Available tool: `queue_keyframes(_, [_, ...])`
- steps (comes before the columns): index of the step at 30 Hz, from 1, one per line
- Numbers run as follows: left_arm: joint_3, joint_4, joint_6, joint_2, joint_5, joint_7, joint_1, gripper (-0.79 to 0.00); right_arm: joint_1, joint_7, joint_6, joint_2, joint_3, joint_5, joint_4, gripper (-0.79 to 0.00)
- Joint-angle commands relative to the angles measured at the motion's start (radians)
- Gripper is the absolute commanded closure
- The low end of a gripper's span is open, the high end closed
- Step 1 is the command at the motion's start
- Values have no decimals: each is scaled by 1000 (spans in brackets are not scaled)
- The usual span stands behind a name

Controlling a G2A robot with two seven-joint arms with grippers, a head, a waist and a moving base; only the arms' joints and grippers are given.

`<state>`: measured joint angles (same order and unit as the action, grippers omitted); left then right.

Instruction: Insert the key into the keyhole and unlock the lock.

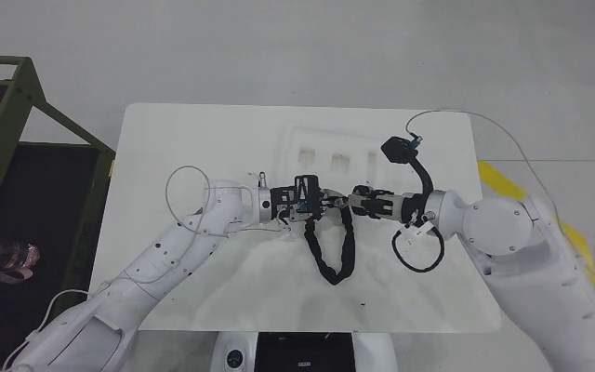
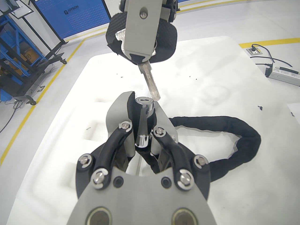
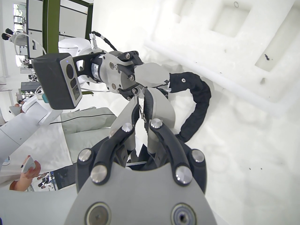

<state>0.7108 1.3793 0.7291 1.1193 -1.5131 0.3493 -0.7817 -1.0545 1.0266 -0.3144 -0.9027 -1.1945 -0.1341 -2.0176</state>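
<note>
My left gripper (image 2: 143,103) is shut on the chrome lock cylinder (image 2: 143,120), with the keyhole (image 2: 144,99) facing away from the wrist. The lock's black fabric-covered chain (image 2: 236,141) loops down onto the table. My right gripper (image 2: 140,58) is shut on the head of a silver key (image 2: 150,83). The key's blade tilts toward the cylinder, and its tip rests at the rim of the face, just beside the slot. In the top view the left gripper (image 1: 321,200) and right gripper (image 1: 353,201) meet tip to tip at mid-table above the chain (image 1: 330,251).
A white foam tray (image 1: 372,149) with rectangular recesses lies just beyond the grippers on the white table (image 1: 186,279). A black cable loop (image 1: 418,256) hangs from the right arm. A green frame (image 1: 28,102) stands off the table's left side.
</note>
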Motion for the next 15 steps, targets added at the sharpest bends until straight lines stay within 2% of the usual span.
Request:
queue_keyframes(1, [0,0,0,0,0,0,0,0,-1,-5,-2,0,-1,-1,1,0])
queue_keyframes(15, [0,0,0,0,0,0,0,0,-7,-52,-2,-4,-7,8,0,0])
